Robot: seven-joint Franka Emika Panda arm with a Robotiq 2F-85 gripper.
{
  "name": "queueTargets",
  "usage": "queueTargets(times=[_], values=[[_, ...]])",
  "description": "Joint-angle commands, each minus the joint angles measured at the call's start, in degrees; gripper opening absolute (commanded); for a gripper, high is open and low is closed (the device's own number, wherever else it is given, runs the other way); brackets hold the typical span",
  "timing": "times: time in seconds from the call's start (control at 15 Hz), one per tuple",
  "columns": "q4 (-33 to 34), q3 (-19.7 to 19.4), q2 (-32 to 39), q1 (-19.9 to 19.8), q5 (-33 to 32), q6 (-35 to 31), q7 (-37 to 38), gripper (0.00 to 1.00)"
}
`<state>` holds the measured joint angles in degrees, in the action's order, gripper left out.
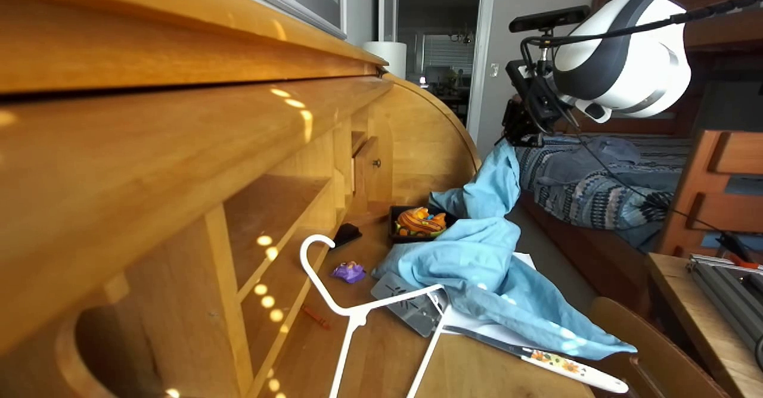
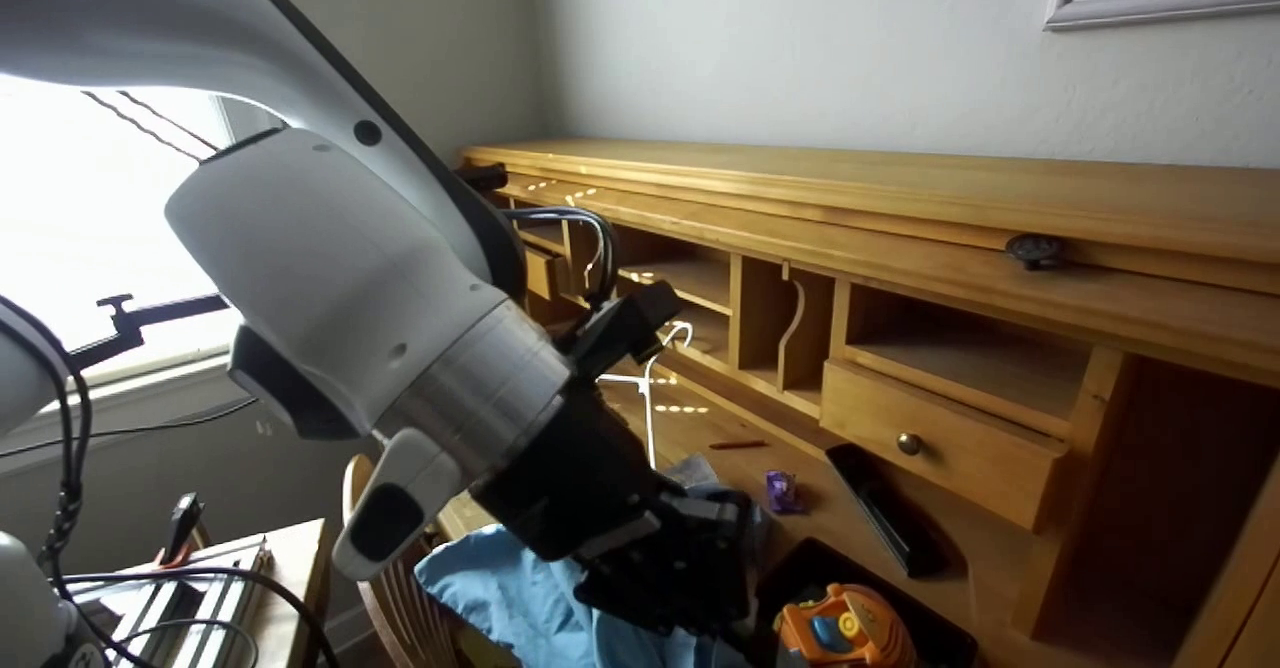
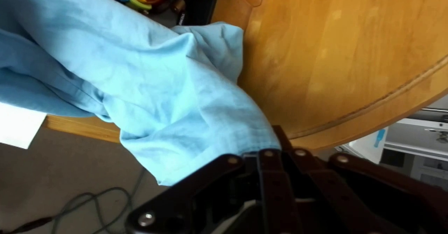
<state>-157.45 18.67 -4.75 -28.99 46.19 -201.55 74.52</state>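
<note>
A light blue cloth, perhaps a garment, lies crumpled over the desk; the cloth shows in both exterior views (image 1: 465, 261) (image 2: 530, 583) and the wrist view (image 3: 164, 94). My gripper (image 1: 511, 139) is shut on one end of this cloth and holds that end up above the desk; the rest trails down onto the desktop. In the wrist view the fingertips (image 3: 271, 144) are close together at the cloth's edge, which partly hides them. A white hanger (image 1: 356, 311) stands in front of the cloth in an exterior view and also shows farther off (image 2: 648, 398).
The wooden roll-top desk (image 1: 405, 362) has cubbies and drawers. On it are a black tray (image 2: 945, 638) with an orange toy (image 2: 850, 628), a purple wrapper (image 1: 349, 271), a red crayon (image 1: 315, 316), a grey plate (image 1: 405, 305) and a flowered handle (image 1: 572, 371). A chair (image 1: 650, 350) stands beside it.
</note>
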Motion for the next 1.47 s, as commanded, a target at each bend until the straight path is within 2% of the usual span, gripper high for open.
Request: queueTargets(times=[0.0,0.2,0.4,0.73,0.8,1.0,1.13,1.4], values=[[2.3,2.5,0.8,0.7,1.9,-7.2,-1.9,0.0],[7.6,3.5,2.4,0.9,-0.2,-5.7,-3.1,0.0],[14.3,4.1,5.3,0.2,0.1,-3.4,-8.2,0.0],[24.3,2.8,11.4,0.8,0.3,1.4,-16.6,0.0],[25.5,-6.7,12.1,9.7,-1.7,2.5,-15.9,0.0],[30.2,-12.5,15.0,15.3,-1.4,5.4,-17.5,0.0],[32.0,-15.3,16.1,18.2,-1.0,7.3,-18.2,0.29],[32.2,-18.2,15.9,21.6,-0.5,10.5,-19.1,0.56]])
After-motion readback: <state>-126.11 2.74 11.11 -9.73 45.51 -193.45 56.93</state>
